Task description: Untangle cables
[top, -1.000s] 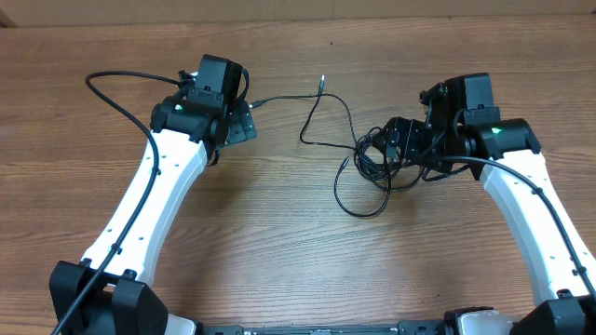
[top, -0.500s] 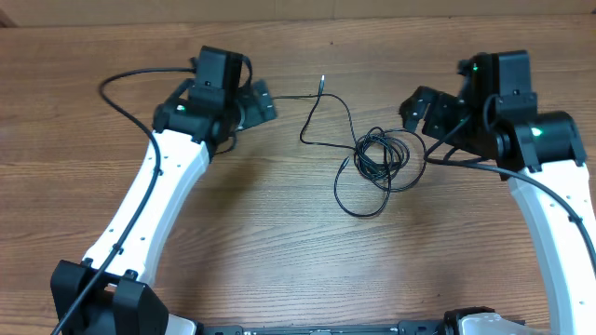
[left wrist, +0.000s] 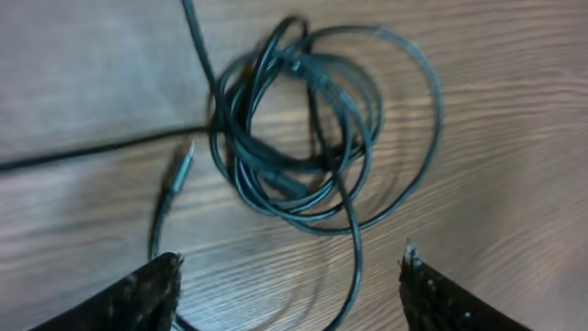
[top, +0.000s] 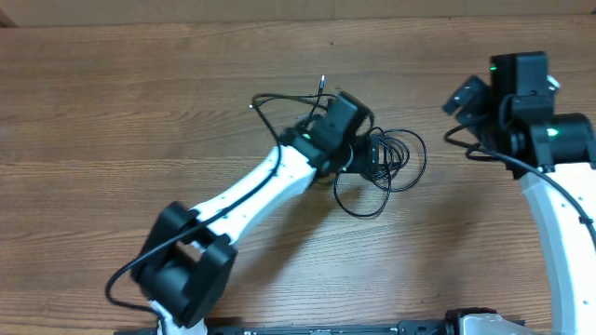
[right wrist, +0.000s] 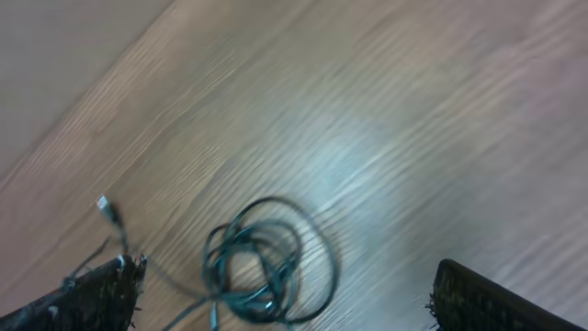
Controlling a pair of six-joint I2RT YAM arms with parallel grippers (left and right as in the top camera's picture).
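The cables (top: 396, 160) are thin black cords coiled in a tangled bundle on the wooden table, with loose loops trailing toward the front and plug ends at the back (top: 322, 82). My left gripper (top: 365, 154) is open, right over the bundle's left edge. In the left wrist view the coil (left wrist: 303, 119) lies ahead of the open fingers (left wrist: 289, 285), with a plug end (left wrist: 179, 165) at its left. My right gripper (top: 466, 96) is open and empty, raised to the right of the bundle. The right wrist view shows the coil (right wrist: 262, 262) below and between its fingers (right wrist: 285, 294).
The wooden table (top: 112, 130) stretches to the left and front. The left arm (top: 251, 191) reaches diagonally across the middle. A thicker black arm cable (top: 279, 98) loops behind the left wrist. The right arm (top: 559, 214) runs along the right side.
My left arm has swung far to the right, from the table's left side onto the bundle. My right gripper has pulled away from the bundle to the right and back.
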